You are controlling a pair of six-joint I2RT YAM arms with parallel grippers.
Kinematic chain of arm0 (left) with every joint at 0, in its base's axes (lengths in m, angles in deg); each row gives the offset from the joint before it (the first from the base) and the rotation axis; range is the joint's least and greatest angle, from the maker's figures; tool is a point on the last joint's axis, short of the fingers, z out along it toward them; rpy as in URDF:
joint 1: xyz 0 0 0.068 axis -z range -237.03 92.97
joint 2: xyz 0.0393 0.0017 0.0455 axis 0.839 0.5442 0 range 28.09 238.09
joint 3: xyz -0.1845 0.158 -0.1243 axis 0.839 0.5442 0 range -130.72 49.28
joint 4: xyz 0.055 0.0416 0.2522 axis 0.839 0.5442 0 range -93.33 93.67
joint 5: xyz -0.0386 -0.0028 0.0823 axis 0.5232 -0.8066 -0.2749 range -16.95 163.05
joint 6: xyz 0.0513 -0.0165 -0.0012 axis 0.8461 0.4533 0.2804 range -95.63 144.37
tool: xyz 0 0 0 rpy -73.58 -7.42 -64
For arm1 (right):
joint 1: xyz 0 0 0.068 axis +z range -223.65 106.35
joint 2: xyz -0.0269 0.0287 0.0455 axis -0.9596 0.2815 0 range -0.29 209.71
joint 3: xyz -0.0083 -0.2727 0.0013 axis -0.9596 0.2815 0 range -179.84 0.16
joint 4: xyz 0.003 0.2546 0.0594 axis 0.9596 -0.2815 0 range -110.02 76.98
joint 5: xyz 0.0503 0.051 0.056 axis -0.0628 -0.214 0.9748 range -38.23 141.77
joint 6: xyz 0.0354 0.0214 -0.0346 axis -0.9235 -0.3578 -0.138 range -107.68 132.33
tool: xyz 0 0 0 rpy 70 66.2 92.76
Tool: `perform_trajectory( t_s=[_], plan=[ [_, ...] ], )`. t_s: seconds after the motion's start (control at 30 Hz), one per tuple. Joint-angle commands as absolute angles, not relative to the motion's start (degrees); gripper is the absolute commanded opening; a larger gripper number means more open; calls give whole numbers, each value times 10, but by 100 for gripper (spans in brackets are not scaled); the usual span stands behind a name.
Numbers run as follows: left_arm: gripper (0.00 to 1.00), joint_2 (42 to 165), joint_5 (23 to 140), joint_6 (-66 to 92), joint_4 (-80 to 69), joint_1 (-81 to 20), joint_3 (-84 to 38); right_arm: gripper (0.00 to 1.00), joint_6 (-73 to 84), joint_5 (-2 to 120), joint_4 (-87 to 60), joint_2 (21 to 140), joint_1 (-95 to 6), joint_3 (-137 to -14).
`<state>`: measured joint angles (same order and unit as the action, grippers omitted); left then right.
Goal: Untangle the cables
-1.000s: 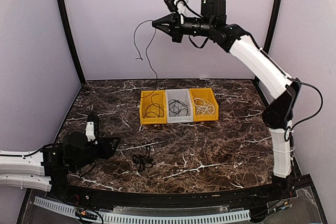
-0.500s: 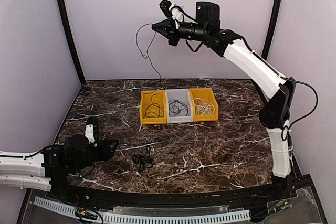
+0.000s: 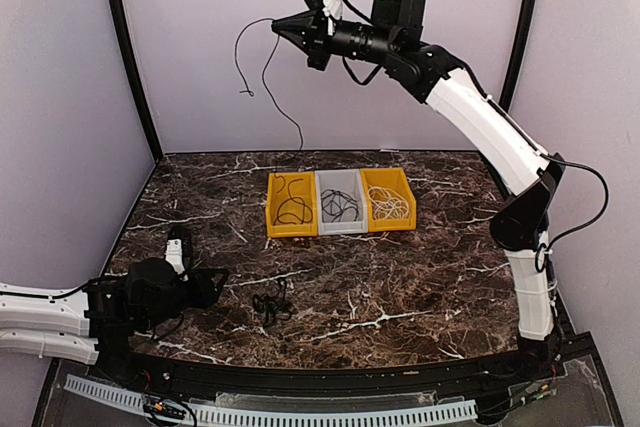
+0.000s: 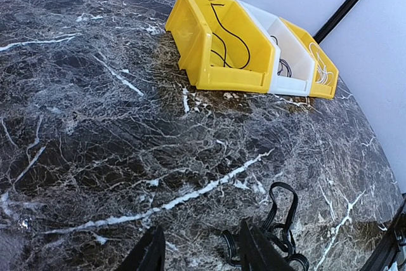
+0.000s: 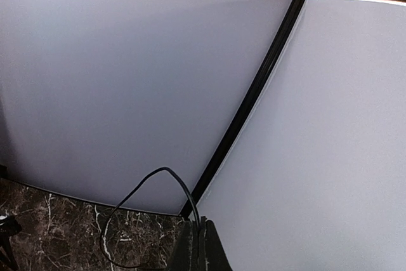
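While right fingers (image 3: 283, 25) pinch the black cable (image 5: 163, 169), lift slowly so the tail below clears the bin (image 3: 291, 231); left fingers (image 4: 151, 255) spread.

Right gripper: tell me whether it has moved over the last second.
Yes. In the top view the right gripper, shut on a black cable, has risen and shifted left, farther above the left yellow bin.
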<state>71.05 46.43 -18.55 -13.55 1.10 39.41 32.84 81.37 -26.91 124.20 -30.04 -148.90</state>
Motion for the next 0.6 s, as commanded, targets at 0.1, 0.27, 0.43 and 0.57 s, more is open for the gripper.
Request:
perform_trajectory(
  t_s=[0.1,0.27,0.43,0.57],
  plan=[
    [42,708,462,-195,-151,13,395,0,351,769,-243,1239,-298,-1488],
    [42,706,462,-188,-143,13,391,0,361,755,-240,1238,-303,-1452],
    [42,691,461,-192,-139,13,401,0,367,742,-227,1245,-307,-1428],
    [42,672,458,-198,-130,13,412,0,365,741,-220,1253,-306,-1427]
  ],
)
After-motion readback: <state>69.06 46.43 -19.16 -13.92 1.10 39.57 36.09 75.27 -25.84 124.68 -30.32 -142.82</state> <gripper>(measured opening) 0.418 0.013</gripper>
